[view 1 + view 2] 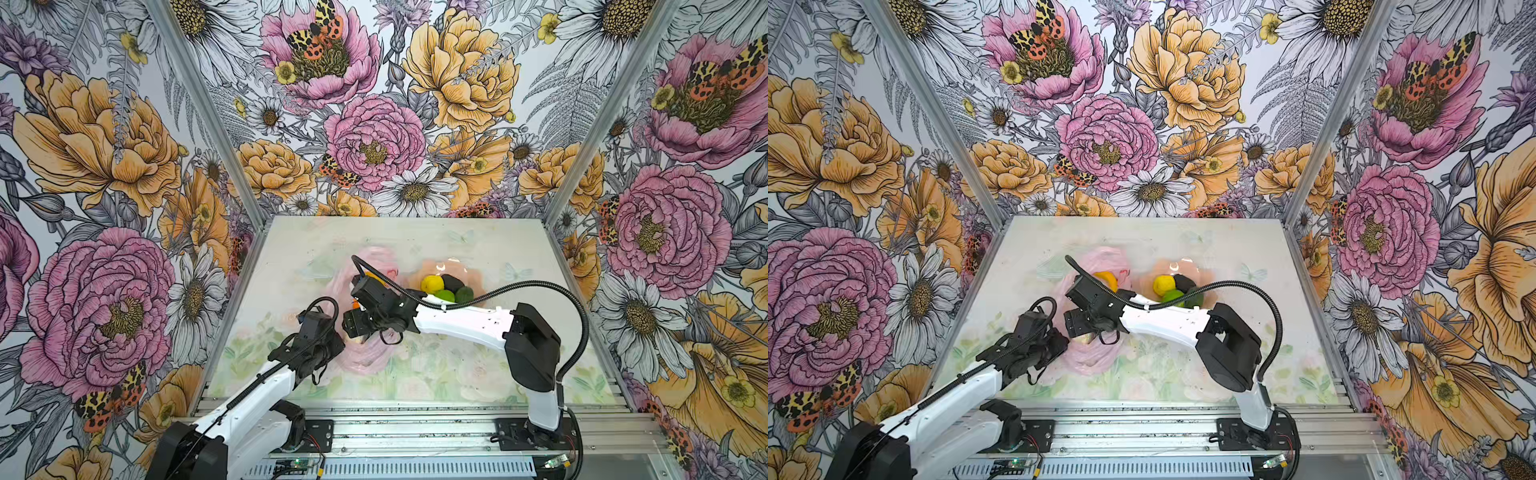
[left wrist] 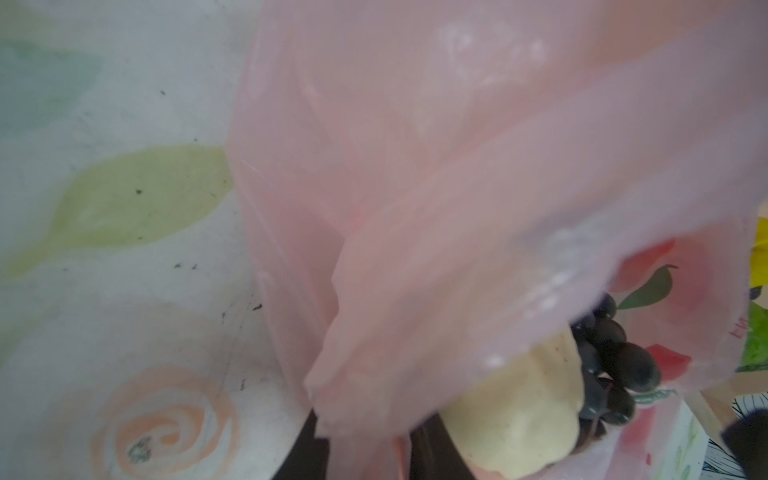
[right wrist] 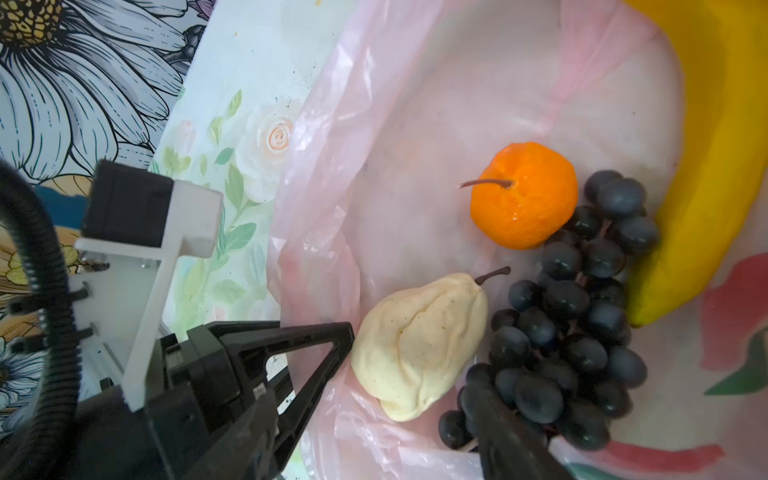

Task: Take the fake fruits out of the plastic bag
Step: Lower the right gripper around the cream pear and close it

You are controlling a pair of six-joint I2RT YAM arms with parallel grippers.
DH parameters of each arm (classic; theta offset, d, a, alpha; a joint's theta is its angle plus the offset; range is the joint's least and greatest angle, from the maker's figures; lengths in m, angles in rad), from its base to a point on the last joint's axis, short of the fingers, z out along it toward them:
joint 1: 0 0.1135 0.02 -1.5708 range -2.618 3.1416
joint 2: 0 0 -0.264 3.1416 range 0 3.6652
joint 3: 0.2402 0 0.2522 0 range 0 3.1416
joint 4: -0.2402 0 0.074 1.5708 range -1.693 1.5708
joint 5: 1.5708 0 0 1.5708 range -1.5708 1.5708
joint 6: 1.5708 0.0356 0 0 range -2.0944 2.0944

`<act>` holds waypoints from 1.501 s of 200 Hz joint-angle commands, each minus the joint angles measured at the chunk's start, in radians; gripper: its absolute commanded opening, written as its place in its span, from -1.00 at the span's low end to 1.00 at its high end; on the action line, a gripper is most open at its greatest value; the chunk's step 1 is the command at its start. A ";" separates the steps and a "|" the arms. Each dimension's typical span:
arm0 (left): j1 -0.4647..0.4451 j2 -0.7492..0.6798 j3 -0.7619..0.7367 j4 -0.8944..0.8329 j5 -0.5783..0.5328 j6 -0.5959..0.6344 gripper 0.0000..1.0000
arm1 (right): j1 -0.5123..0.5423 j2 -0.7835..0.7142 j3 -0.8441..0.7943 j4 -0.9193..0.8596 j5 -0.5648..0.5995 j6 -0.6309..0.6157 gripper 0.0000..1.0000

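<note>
Cream fruit (image 3: 419,345) in plastic bag (image 3: 374,124) lies seemingly between right gripper (image 3: 374,399)'s spread jaws

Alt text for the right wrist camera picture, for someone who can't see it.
Inside an open pink plastic bag lie a cream pear, an orange, a grape bunch and a banana. The open right gripper hangs over the pear, while the left gripper pinches the bag's edge.

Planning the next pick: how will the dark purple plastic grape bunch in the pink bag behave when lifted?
Probably floppy: the dark purple plastic grape bunch is many beads on thin stems, so it may dangle. Lumpy, so unlikely to roll. It touches the cream pear-shaped fruit and yellow banana, which lifting may nudge.
</note>
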 commanded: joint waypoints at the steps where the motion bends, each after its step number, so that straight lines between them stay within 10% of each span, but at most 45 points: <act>1: 0.001 -0.004 -0.016 0.026 -0.001 0.017 -0.49 | -0.024 0.047 0.035 -0.005 -0.038 0.113 0.52; 208: -0.037 0.071 -0.052 0.149 0.025 0.012 -0.52 | -0.042 0.246 0.114 -0.010 -0.194 0.262 0.61; 300: 0.022 0.056 -0.030 0.099 0.007 0.040 -0.53 | -0.039 0.185 0.094 0.023 -0.136 0.210 0.29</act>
